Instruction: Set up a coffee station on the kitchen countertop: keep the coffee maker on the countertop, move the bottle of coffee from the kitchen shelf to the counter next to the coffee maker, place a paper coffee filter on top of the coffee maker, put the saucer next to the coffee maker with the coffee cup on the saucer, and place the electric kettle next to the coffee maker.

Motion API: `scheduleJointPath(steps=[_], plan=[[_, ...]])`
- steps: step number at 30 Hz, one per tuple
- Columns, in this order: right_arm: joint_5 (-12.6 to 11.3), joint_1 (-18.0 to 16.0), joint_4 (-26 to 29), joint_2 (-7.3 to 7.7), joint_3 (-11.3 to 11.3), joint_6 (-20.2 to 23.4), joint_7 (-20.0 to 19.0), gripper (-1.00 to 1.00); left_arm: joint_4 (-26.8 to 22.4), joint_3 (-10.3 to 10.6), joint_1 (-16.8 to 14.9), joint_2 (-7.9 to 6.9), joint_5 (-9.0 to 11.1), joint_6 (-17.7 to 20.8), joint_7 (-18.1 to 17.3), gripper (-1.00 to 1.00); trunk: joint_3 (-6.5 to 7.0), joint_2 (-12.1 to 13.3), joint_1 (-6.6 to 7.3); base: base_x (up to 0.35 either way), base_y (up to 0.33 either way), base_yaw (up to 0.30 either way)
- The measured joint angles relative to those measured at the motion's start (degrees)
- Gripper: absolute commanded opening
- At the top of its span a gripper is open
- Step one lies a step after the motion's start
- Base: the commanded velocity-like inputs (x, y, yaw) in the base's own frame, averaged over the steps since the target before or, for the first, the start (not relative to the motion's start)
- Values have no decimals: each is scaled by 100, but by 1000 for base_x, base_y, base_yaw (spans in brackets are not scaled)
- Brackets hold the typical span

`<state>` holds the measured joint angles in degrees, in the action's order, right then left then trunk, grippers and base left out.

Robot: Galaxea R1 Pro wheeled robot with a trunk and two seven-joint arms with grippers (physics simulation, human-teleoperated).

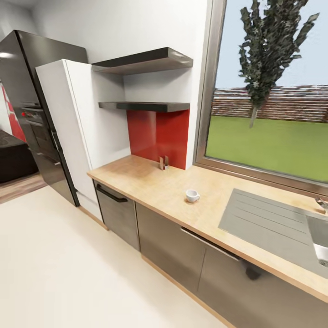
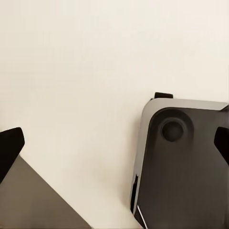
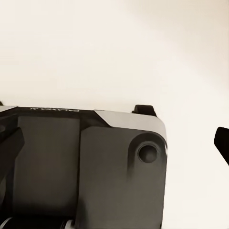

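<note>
Coffee cup sits upright on the kitchen countertop, alone, handle toward 3 o'clock, about mid-depth of the worktop. Steel sink w/ ribbed drainer lies at the cup's 3 o'clock, near but apart. At the cup's 11 o'clock, a small brownish item stands against the red backsplash; too small to tell what it is. Two dark shelves hang above the backsplash, one over the other. Grey cabinet fronts run under the worktop, black handle on the one nearest the white tall panel at 9 o'clock. Dark oven tower beyond that. Window w/ tree & lawn behind the sink.

Left gripper: dark fingertips at opposite frame edges, spread wide, nothing btwn them, pale floor and the robot's dark base below. Right gripper: likewise spread, holding nothing, above base and floor.
</note>
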<state>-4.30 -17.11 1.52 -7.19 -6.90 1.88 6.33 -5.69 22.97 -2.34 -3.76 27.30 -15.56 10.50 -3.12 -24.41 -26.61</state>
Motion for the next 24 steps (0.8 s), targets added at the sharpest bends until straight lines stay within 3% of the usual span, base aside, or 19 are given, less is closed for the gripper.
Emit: scheduleJointPath(steps=[10,24], plan=[[0,0,-8,0,0,1,0,100,2,0,0,0,0,0,0,100,0,0,0,155,330,-10],[-3,1,1,9,9,25,-9,100,39,0,-2,0,0,-4,-1,100,0,0,0,155,330,-238]])
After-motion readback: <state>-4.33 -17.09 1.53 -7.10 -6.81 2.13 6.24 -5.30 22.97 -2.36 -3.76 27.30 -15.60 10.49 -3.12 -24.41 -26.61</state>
